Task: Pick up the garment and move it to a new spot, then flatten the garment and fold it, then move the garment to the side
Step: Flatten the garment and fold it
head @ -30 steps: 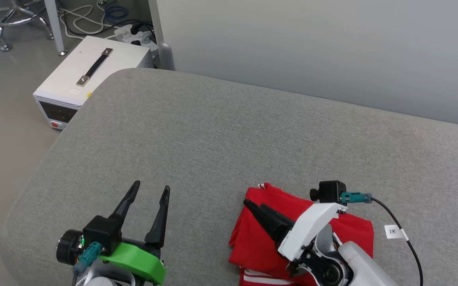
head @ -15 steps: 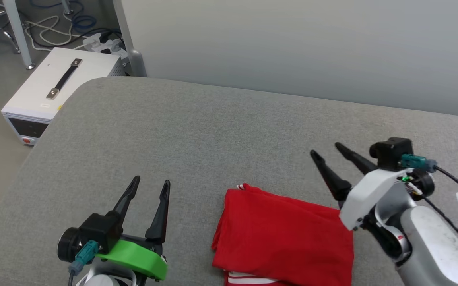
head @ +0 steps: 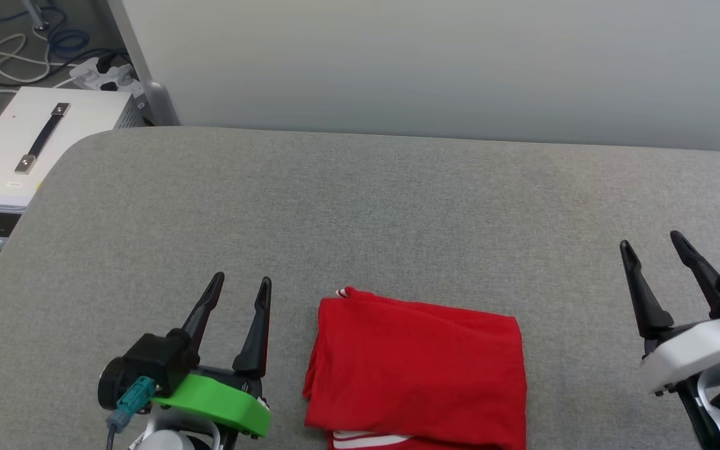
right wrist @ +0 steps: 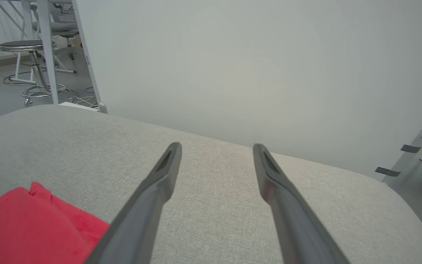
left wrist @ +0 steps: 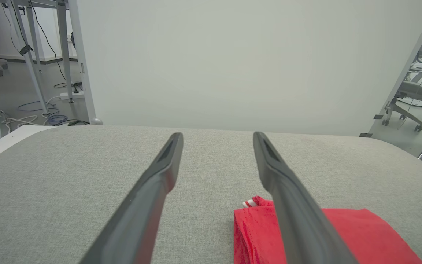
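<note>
Folded red jersey-style garment [head: 416, 369] is a compact rectangle. White-and-red striped trim peeks out at its near edge and one far corner; no lettering is visible. It lies flat on the grey fabric-covered desk [head: 360, 206], close to the front edge, between the two grippers and touching neither.

My read: pick-up, flatten and fold look done. The garment sits roughly mid-desk in the head view, so I can't tell if this counts as "the side". The last shift may still be open.

The left gripper [head: 242, 279] hovers just beside the garment's left edge, fingers [left wrist: 159, 179] spread apart and holding nothing. The right gripper [head: 650, 239] is well apart on the right, also spread and empty.

There's a white box [head: 29, 150] with a black handle on the floor past the desk's left corner; it's not involved.
</note>
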Available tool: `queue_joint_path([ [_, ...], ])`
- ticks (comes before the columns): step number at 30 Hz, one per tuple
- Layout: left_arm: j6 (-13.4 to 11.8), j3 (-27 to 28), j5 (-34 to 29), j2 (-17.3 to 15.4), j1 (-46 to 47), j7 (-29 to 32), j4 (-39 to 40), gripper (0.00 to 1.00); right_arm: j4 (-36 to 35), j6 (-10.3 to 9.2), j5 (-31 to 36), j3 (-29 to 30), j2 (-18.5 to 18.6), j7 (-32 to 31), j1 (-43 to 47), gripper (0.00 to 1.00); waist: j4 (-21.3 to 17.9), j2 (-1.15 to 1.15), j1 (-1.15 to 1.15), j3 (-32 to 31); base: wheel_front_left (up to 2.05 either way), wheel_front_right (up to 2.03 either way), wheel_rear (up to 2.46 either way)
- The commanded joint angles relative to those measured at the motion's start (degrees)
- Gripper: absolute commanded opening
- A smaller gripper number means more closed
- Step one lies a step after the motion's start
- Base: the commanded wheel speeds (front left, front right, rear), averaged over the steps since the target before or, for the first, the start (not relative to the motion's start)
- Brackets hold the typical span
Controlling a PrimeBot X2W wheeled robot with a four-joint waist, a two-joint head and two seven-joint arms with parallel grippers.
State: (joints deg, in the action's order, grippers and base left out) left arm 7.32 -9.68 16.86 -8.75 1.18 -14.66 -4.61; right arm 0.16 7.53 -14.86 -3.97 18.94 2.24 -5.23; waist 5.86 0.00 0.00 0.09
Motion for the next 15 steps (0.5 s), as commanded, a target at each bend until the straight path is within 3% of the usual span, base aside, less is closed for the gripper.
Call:
queue_joint_path([
  [1, 0.2, -0.1, 0.0, 0.4, -0.3, -0.3, 0.1, 1.00, -1.0, -0.04, 0.9, 1.3, -1.3, 1.2, 1.7, 1.00, -0.3, 0.00, 0.00, 0.3, 0.00, 0.00, 0.00],
  [5, 0.2, -0.2, 0.0, 0.4, -0.3, -0.3, -0.4, 1.00, -3.1, -0.04, 1.6, 5.3, -5.3, 4.6, 5.8, 1.00, -0.4, 0.00, 0.00, 0.5, 0.00, 0.00, 0.00],
  [15, 0.2, -0.2, 0.1, 0.1, -1.5, -0.3, -1.6, 1.00, -3.1, -0.04, 2.4, 8.7, -12.2, 8.6, 11.5, 1.00, -0.1, 0.00, 0.00, 0.2, 0.00, 0.00, 0.00],
])
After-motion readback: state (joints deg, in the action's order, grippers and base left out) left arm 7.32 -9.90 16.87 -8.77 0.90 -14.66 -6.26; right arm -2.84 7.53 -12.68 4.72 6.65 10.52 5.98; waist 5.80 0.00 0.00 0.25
